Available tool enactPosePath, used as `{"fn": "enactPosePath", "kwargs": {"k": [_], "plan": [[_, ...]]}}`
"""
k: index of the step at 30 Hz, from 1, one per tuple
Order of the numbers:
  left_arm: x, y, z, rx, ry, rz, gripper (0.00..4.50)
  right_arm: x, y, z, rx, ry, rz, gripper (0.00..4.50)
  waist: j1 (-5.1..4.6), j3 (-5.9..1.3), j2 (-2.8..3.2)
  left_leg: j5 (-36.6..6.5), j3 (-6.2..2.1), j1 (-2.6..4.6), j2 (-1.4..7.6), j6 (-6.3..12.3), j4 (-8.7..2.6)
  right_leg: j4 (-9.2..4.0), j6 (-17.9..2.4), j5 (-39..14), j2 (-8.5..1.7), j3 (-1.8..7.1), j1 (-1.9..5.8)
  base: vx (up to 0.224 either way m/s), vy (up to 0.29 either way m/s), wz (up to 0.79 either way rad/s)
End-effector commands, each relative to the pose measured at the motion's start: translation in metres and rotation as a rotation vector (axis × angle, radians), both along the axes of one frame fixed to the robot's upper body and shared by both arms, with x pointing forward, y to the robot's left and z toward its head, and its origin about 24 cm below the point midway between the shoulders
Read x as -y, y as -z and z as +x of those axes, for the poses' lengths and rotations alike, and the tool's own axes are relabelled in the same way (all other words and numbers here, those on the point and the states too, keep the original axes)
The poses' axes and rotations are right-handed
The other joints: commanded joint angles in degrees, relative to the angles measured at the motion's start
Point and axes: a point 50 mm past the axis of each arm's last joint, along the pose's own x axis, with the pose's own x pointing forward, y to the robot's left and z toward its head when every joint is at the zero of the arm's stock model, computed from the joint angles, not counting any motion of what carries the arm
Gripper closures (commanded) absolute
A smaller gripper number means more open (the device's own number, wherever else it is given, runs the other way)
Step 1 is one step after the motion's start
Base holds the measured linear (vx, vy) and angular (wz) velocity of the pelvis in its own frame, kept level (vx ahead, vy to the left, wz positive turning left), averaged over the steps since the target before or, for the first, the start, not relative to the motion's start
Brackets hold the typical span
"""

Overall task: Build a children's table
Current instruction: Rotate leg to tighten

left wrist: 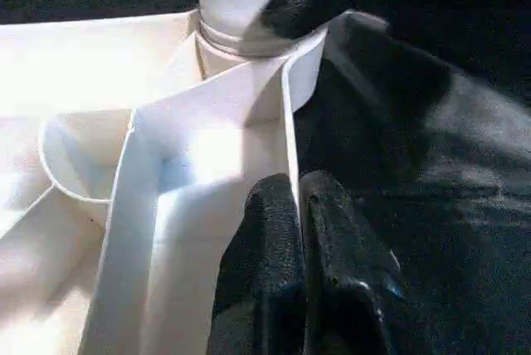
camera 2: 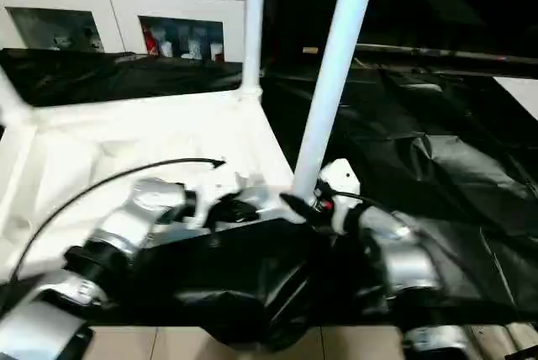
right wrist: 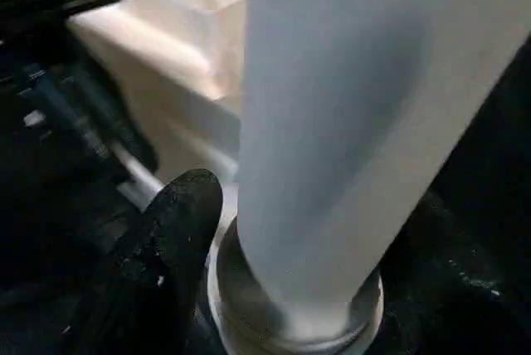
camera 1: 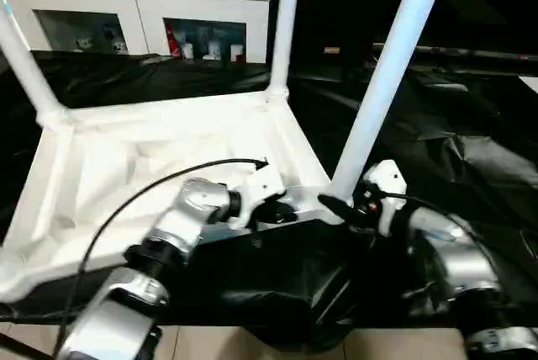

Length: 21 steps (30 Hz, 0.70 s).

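On the black-draped table (camera 1: 471, 150), 1 white tabletop (camera 1: 168, 166) lay underside up w/ 3 white legs standing in its corner sockets: near-right leg (camera 1: 382, 82), far-right leg (camera 1: 284, 23), far-left leg (camera 1: 23, 61). Ribbed underside, raised rim, all white plastic. Left tool (left wrist: 296, 206) was pressed together against the rim by the near-right corner. Right tool (right wrist: 282, 230) sat spread around the near-right leg's base; one finger (right wrist: 166, 230) beside the socket (right wrist: 290, 322).

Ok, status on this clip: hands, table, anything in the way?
Left hand shut on tabletop rim. Right hand around near-right leg base. Three legs up. Nothing blocking.
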Motion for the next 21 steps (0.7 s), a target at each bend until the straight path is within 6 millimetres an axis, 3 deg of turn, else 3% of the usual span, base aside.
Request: {"fn": "enactPosePath", "kwargs": {"k": [1, 2, 4, 5, 8, 16, 21], "plan": [[-0.009, 0.024, -0.016, -0.141, 0.034, 0.058, 4.5, -0.012, -0.001, -0.003, -0.026, -0.141, -0.009, 1.56, 0.42, -1.41, -0.87, -14.09, -0.56, -1.07, 3.0, 5.34, -3.8, -4.78, -10.1, -21.24, -3.66, 2.68, 1.35, 0.057, -0.035, 0.01], [-0.01, 0.024, -0.016, -0.143, 0.037, 0.06, 4.5, -0.011, -0.001, -0.003, -0.025, -0.142, -0.014, 1.56, 0.53, -1.55, -0.7, -11.67, -0.37, -1.11, 3.07, 5.47, -3.63, -4.29, -11.42, -17.14, -3.53, 2.56, 1.48, 0.058, -0.032, -0.01], [-0.015, 0.022, -0.017, -0.157, 0.046, 0.07, 4.5, -0.007, -0.004, -0.001, -0.027, -0.142, -0.014, 1.56, 0.76, -1.73, -0.8, -9.84, -0.24, -1.06, 3.06, 5.58, -3.41, -3.86, -12.09, -14.36, -3.43, 2.47, 1.68, 0.057, -0.03, -0.01], [-0.017, 0.022, -0.017, -0.162, 0.049, 0.074, 4.5, -0.006, -0.005, 0.0, -0.027, -0.143, -0.012, 1.56, 0.9, -1.83, -0.8, -7.12, -0.1, -1.05, 2.99, 6.04, -3.19, -3.26, -13.41, -9.63, -3.23, 2.4, 1.88, 0.052, -0.016, -0.02], [-0.025, 0.02, -0.016, -0.172, 0.045, 0.089, 4.5, -0.004, -0.007, 0.002, -0.031, -0.146, -0.003, 1.56, 0.86, -1.74, -0.69, -6.68, -0.12, -1.06, 2.97, 6.39, -3.15, -2.89, -14.54, -6.87, -3.09, 2.32, 2.02, 0.017, -0.005, -0.01], [-0.034, 0.018, -0.015, -0.182, 0.031, 0.107, 4.5, -0.012, -0.007, 0.003, -0.038, -0.174, 0.035, 2.27, 0.88, -1.53, -1.01, -9.52, -0.05, -0.68, 3.08, 4.66, -3.32, -3.21, -14.12, -10.88, -3.23, 2.48, 2.08, 0.0, 0.0, 0.0], [-0.048, 0.014, -0.017, -0.191, 0.008, 0.116, 4.5, -0.038, 0.001, 0.002, -0.032, -0.192, 0.072, 2.44, 0.61, -1.42, -1.16, -9.41, -0.07, -0.77, 3.12, 3.61, -3.4, -3.06, -14.1, -10.84, -3.23, 2.57, 2.01, 0.0, 0.0, 0.0]]}}
